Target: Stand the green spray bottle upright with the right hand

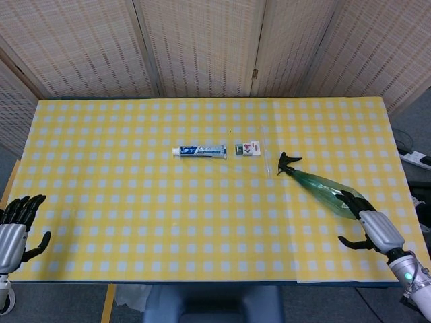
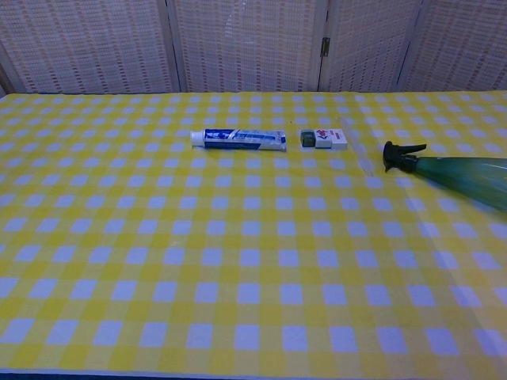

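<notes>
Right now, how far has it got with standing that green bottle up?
Nothing is finished: the green spray bottle lies on its side on the checked tablecloth, nozzle pointing toward the small box. In hand: the right hand is at the bottle's base, fingers above it, not touching; there is no grip yet. Left to do: grip, tip upright, release.

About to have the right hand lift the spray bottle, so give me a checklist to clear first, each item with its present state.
1. Green spray bottle off its base: ok, it lies on its side, black trigger head toward the table's middle.
2. Right hand at the bottle's base end: ok, its fingers are above the wide end.
3. Firm grip on the bottle: not yet; the fingers are above it, not touching.
4. Space around the bottle: ok, the toothpaste tube and small box lie apart from it.
5. Left hand out of the way: ok, at the table's near left edge, holding nothing.
</notes>
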Tool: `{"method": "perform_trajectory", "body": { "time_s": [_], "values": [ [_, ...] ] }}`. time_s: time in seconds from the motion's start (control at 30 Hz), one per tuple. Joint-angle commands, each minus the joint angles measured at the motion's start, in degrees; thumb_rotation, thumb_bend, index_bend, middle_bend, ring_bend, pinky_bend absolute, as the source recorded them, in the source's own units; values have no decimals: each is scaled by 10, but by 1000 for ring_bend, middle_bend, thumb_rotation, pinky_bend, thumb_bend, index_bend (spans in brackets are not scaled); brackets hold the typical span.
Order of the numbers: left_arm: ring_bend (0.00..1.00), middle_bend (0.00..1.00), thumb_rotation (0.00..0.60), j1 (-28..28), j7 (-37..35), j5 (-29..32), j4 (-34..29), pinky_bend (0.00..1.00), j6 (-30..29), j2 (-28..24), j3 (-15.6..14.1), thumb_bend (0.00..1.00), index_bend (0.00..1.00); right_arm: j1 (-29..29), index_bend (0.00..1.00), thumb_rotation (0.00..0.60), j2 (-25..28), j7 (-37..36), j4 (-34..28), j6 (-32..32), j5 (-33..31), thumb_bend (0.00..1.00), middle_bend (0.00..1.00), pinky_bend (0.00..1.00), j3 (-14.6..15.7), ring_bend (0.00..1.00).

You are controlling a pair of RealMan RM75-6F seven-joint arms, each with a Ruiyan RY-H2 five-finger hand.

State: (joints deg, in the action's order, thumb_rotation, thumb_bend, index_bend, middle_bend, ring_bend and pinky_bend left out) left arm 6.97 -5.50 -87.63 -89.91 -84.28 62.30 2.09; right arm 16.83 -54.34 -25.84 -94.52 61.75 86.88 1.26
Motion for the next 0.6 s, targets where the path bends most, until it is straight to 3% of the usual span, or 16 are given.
{"method": "perform_trajectory", "body": {
  "time_s": [0.03,0.27,0.43,0.6],
  "values": [
    [72,118,600,0,-12,0,2,0,0,-5,0,479,0,38,0,600,18,267,-85,-5,-140,334,29,0,-64,139],
    [77,118,600,-1,-48,-7,8,0,-3,-16,-2,480,11,129,0,600,-61,481,-58,-32,-352,333,62,0,-114,142],
    [80,118,600,-5,-47,2,8,0,-6,-13,0,480,2,185,0,600,-115,594,-25,-30,-471,333,69,0,-118,144],
    [80,118,600,-8,-69,1,8,0,-12,-20,1,481,0,226,0,600,-157,654,8,-32,-552,334,73,0,-118,143]
  ]
}}
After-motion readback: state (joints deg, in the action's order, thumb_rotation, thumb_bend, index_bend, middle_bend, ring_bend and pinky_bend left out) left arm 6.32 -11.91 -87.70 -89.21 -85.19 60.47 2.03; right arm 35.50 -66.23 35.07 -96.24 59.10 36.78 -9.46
